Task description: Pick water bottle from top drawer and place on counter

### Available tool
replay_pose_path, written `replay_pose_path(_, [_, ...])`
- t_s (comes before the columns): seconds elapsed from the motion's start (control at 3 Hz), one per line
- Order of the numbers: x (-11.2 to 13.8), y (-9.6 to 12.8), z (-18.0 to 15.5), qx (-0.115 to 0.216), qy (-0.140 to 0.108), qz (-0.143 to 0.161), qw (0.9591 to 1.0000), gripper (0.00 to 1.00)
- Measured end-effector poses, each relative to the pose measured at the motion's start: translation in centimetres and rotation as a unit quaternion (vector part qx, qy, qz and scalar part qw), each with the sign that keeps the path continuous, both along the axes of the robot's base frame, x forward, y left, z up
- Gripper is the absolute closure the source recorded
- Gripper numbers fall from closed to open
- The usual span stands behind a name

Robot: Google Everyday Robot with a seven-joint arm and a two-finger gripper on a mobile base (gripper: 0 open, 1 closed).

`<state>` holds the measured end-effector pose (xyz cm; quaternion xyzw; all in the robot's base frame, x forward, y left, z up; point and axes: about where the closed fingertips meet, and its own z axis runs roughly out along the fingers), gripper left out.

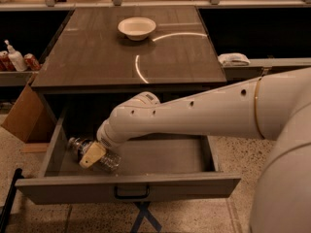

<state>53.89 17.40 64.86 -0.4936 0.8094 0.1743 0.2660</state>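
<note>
A: Where does the water bottle point(110, 162) lie?

B: On its side in the left part of the open top drawer point(131, 187), close to the left wall. Its long axis runs from back-left to front-right.

A: And the gripper point(91, 155)?

B: Down inside the drawer, on the bottle's middle, with the arm reaching in from the right. Its tan end sits roughly crosswise to that axis, and bottle shows on either side of it.

A: Are the jaws clamped on it?

B: I cannot tell, since the wrist hides the far side.

A: Where does it go next?

B: My guess is straight up, then back onto the counter point(97, 67), which lies above and behind the drawer
</note>
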Motion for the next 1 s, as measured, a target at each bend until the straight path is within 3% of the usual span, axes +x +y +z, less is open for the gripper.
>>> replay_pose_path(1.0, [1.0,0.9,-3.3,-0.062,-0.007,0.015,0.9979,0.00])
